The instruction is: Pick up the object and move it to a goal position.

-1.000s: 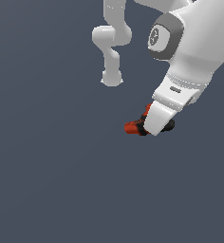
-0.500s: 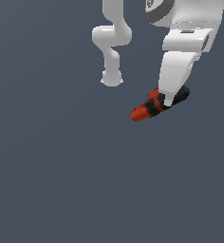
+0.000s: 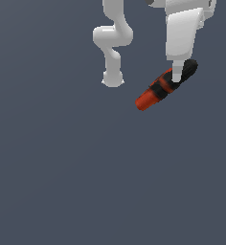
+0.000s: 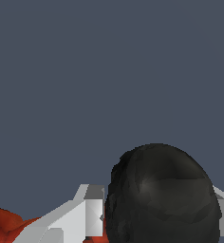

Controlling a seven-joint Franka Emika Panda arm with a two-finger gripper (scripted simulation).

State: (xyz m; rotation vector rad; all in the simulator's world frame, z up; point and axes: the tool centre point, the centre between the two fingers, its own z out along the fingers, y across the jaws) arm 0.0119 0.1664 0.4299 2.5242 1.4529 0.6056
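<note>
The object, a small red-orange and black toy drill (image 3: 158, 90), hangs tilted in the air, its orange end pointing down toward the exterior view's left and its black end up near the fingers. My gripper (image 3: 177, 79) is shut on the drill around its middle, with the white hand above it. In the wrist view the drill's round black end (image 4: 163, 197) fills the space between my white fingers (image 4: 88, 213), and a patch of the red-orange body (image 4: 4, 223) shows at the corner.
The arm's white base and lower links (image 3: 112, 43) stand at the back, toward the exterior view's left of the gripper. A plain dark grey floor (image 3: 86, 182) lies below.
The gripper has risen with the drill held in it, moving up and a little toward the exterior view's right. The drill now hangs more tilted.
</note>
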